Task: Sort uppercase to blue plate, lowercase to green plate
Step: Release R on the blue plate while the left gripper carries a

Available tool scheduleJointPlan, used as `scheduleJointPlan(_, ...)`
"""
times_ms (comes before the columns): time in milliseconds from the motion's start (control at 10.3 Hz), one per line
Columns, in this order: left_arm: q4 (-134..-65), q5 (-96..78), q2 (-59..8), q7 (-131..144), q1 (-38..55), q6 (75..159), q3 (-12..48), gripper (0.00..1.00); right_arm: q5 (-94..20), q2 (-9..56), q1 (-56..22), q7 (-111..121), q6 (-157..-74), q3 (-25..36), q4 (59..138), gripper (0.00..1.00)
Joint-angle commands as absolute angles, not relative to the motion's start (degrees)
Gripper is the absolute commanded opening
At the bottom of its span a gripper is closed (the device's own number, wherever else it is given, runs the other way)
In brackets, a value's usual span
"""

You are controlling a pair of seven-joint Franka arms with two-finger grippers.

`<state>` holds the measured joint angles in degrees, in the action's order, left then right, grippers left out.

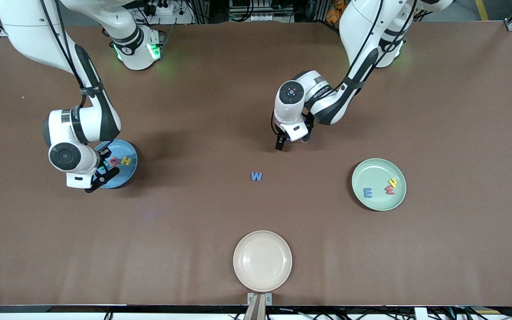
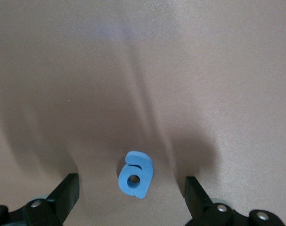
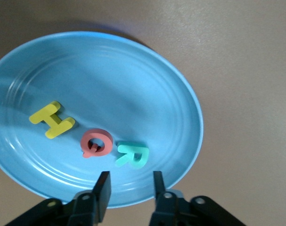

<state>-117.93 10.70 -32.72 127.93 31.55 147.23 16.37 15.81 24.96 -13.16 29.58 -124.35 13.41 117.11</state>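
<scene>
In the front view, the round sky-blue plate lies on the brown tabletop toward the right arm's end. A yellow foam letter H and a red foam letter Q lie in it. The right claw is over this plate, and a teal foam letter R is mostly hidden under it. The round pale green plate lies toward the left arm's end, well apart from the blue plate. In it lie a blue foam letter E, a red foam letter m and a yellow foam letter y. A small blue foam letter W lies alone on the tabletop between the two plates. The left claw is low over the tabletop, over a spot farther from the front camera than the W. A round beige plate lies nearer to the camera than the blue plate.

In the left wrist view, the left claw has its fingers wide apart. A blue rounded lowercase foam letter lies on the tabletop between them, touching neither.

In the right wrist view, the right claw has its fingers a little apart and holds nothing. The H, the Q and the teal R lie in a row in the blue plate; the R is just beside the fingertips.
</scene>
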Motion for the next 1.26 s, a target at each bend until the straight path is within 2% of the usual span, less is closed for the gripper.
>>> scheduleJointPlan(0, -118.9, 16.5, -31.8, 132.5, 31.4, 148.3, 15.6, 1.0, 15.3, 24.7, -13.2, 30.8, -124.9, 13.5, 117.6, 0.83)
scheduleJointPlan(486, -118.9, 20.3, -32.2, 135.8, 31.3, 149.7, 15.6, 1.0, 14.7, 24.6, -13.2, 30.3, -124.0, 13.5, 117.5, 0.86)
scheduleJointPlan(778, -118.8, 20.3, -31.8, 135.8, 31.5, 149.6, 15.7, 1.0, 13.3, 23.7, -14.0, 22.0, -118.2, 13.1, 116.9, 0.84)
scheduleJointPlan(876, -118.7, 20.3, -31.7, 135.8, 31.3, 149.6, 15.7, 0.83, 12.6, 23.4, -14.8, 17.5, -114.3, 12.0, 115.4, 0.83)
scheduleJointPlan(973, -118.7, 20.3, -31.7, 135.8, 31.2, 149.6, 15.8, 0.22, 11.7, 22.7, -15.0, 13.4, -110.2, 10.0, 113.8, 0.83)
scheduleJointPlan(1070, -118.7, 20.3, -31.7, 135.8, 31.2, 149.6, 15.8, 0.0, 9.2, 21.6, -15.0, 8.6, -106.5, 6.9, 112.3, 0.83)
scheduleJointPlan(1167, -118.7, 20.3, -31.7, 135.8, 31.1, 149.6, 15.7, 0.0, 7.7, 21.3, -15.0, 3.2, -104.9, 4.2, 111.5, 0.83)
